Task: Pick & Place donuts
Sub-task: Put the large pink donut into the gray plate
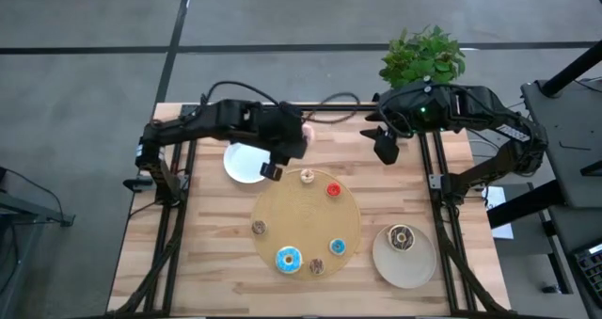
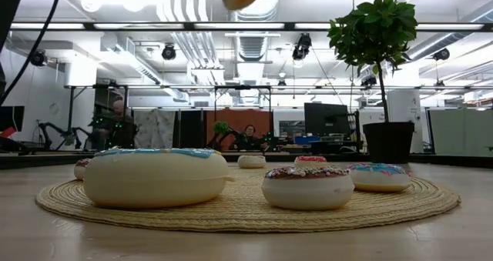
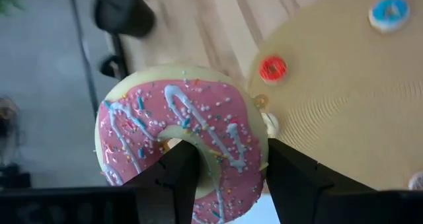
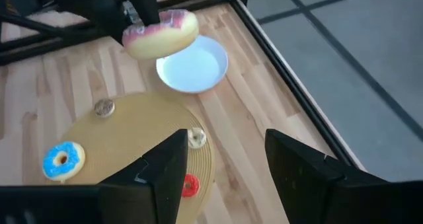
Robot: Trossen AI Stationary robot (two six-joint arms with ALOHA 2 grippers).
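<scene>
Wooden slat table (image 1: 207, 253), seen from above. A large round woven board (image 1: 306, 227) sits mid-table, its near rim close to the table's near edge. Bare wood to the left of it, all the way to the left edge, so plenty of open room there. Less room on the right: a beige plate (image 1: 406, 261) sits in the near right corner, just beside the board's rim, with a brown donut (image 1: 402, 237) on it. A white plate (image 1: 245, 163) lies just off the board's far left rim, apart from it. A potted plant (image 1: 422, 57) stands beyond the far right edge.

On the board: a red donut (image 1: 333, 190) and a pale tan one (image 1: 307, 176) near the far rim, a small brown one (image 1: 259, 228) at the left, a large blue-iced donut (image 1: 289, 260) at the near rim, a chocolate-topped one (image 1: 317, 266) just beside it, a small blue one (image 1: 338, 247) to the right.

Left end effector (image 3: 221, 174) is up off the table, above the gap between white plate and board. Its fingers (image 3: 175, 178) grip the pink-iced donut (image 3: 182, 141), one in its hole and one on its outer edge, donut well clear of the surface.

Right end effector (image 4: 221, 164) waits raised over the far right of the table, fingers spread, nothing between them as far as its own camera shows.
</scene>
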